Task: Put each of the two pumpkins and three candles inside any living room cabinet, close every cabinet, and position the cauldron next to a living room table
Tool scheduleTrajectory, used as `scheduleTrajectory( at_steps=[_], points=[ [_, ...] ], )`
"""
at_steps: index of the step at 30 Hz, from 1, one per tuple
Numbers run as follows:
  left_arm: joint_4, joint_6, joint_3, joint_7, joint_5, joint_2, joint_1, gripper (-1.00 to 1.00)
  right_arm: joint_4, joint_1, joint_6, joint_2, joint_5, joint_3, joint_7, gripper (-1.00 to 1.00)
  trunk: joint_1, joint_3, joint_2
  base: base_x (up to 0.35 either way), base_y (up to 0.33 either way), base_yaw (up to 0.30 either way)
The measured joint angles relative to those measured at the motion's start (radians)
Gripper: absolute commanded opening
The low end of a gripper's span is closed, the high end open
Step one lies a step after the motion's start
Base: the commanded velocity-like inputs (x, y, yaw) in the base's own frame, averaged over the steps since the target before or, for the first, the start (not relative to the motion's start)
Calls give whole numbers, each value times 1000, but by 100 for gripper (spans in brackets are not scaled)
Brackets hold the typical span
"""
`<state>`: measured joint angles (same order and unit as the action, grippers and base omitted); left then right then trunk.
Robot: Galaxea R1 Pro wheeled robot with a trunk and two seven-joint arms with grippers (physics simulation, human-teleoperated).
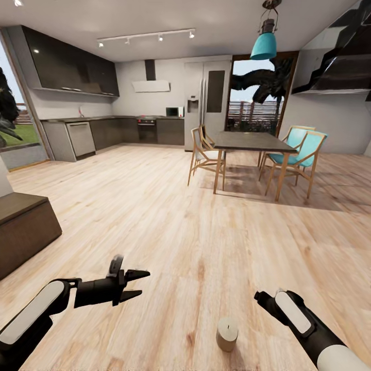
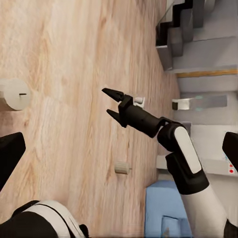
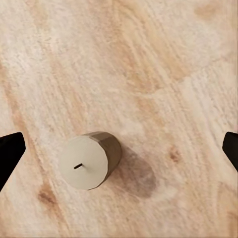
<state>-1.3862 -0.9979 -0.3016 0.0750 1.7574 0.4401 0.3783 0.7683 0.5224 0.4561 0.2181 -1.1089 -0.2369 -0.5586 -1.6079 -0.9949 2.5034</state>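
Candle [image 1: 227, 334] first: it stands upright on the plank floor [image 1: 170, 221], wick up, low in the head view between my two arms and clearly closer to my right one. My right pincer [image 1: 262, 299] hangs just above and to the outer side of it, not touching. Through the right wrist camera I look almost straight down the fingers onto the candle [image 3: 91, 160]: its round top faces me and its long axis runs vertical, roughly along my line of approach. The two dark fingertips [image 3: 10, 156] sit at opposite edges of that picture, so this pincer is spread wide, with the candle lying off-centre, nearer one finger than the other.

My left pincer [image 1: 135, 284] is also parted, empty, and held off to the far side, well apart from the candle. Its wrist camera catches the right pincer [image 2: 115, 103] from the side, the same candle [image 2: 14, 94] at the picture's edge, and a second candle [image 2: 122, 168] standing farther off on the floor.

As I judge it, the right arm should take this one: shift sideways until the candle sits midway between the fingers, then come straight down and close across its round side. A dark wood cabinet [image 1: 23, 232] stands beyond my left arm.
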Motion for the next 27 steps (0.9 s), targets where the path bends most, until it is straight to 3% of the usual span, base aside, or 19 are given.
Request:
scheduleTrajectory(
  at_steps=[5, 20, 23, 27],
  points=[
    [-59, 0, 1, 0, 1, 10, -20, 100, 0, 0, 0, 2, 2, -1, 46, 100, -2, -19, 1, 0, 0, 0],
    [-59, 0, 19, 0, 1, 12, -23, 100, 10, 0, 0, 0, 10, -4, 67, 100, -9, -77, 5, 0, 0, 0],
    [-58, 0, 19, 0, 1, 12, -23, 100, 12, 0, 0, -1, 44, -5, 67, 100, -10, -89, 5, 0, 0, 0],
    [-57, 0, 19, 0, -2, 12, -23, 100, 12, 0, 1, -3, 119, -4, 67, 100, -12, -104, 6, 0, 0, 0]
  ],
)
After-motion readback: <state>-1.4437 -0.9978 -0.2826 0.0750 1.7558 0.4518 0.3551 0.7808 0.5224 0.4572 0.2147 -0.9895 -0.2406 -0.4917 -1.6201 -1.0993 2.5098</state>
